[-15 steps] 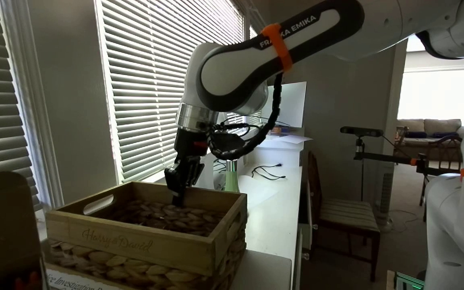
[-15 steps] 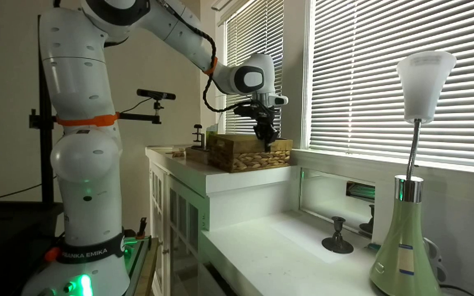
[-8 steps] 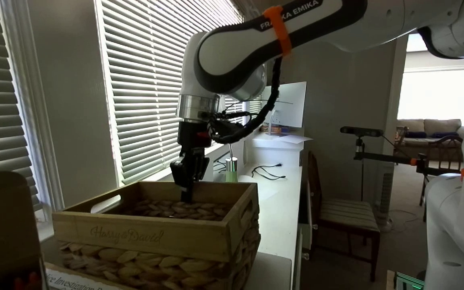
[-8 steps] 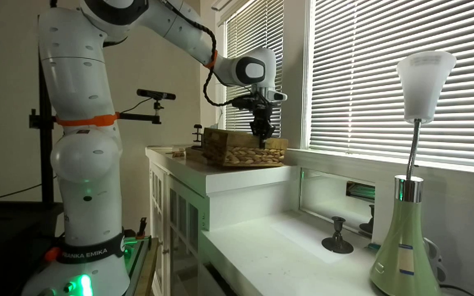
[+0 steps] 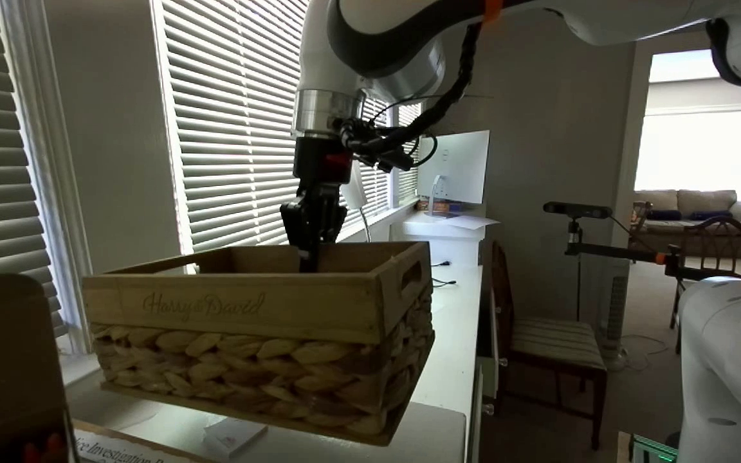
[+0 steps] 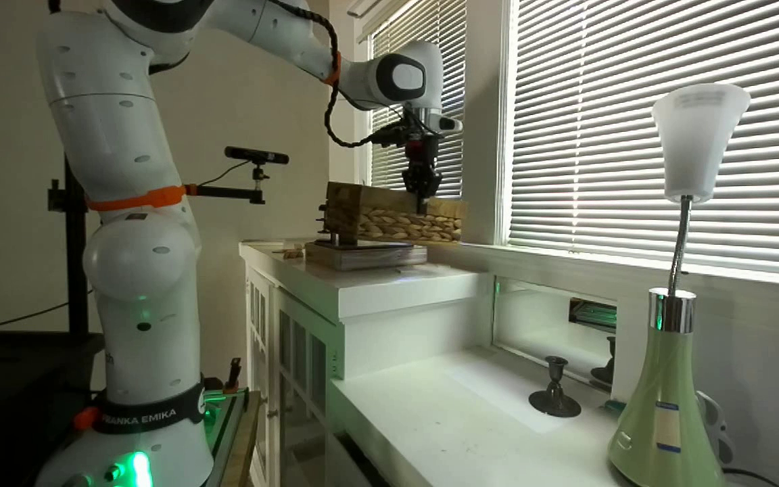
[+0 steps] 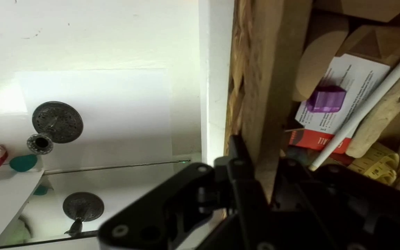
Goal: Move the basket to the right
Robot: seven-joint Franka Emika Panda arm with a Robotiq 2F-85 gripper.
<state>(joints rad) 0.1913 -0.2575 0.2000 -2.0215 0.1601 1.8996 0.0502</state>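
Note:
The basket (image 5: 235,347) is tan woven wicker with a light wooden rim band. It hangs in the air, slightly tilted, above the white ledge, and also shows in an exterior view (image 6: 389,220). My gripper (image 5: 309,257) is shut on the wooden rim of one long side, pointing down, and it shows in the exterior view too (image 6: 422,203). In the wrist view the jaws of the gripper (image 7: 260,152) stand on either side of the rim (image 7: 273,69), one finger outside and one inside. The inner fingertip is hard to make out. Small items lie in the basket, among them a purple block (image 7: 326,99).
A low wooden box (image 6: 362,257) and a clamp (image 6: 325,223) sit on the raised ledge (image 6: 389,291). A lower white counter holds a dark candlestick (image 6: 555,389) and a green lamp (image 6: 663,406). Window blinds (image 5: 242,128) stand close behind. A dark case (image 5: 10,366) is at the near left.
My gripper and the basket have risen together. The basket has come up off the ledge, uncovering the low box and a small white object beneath it.

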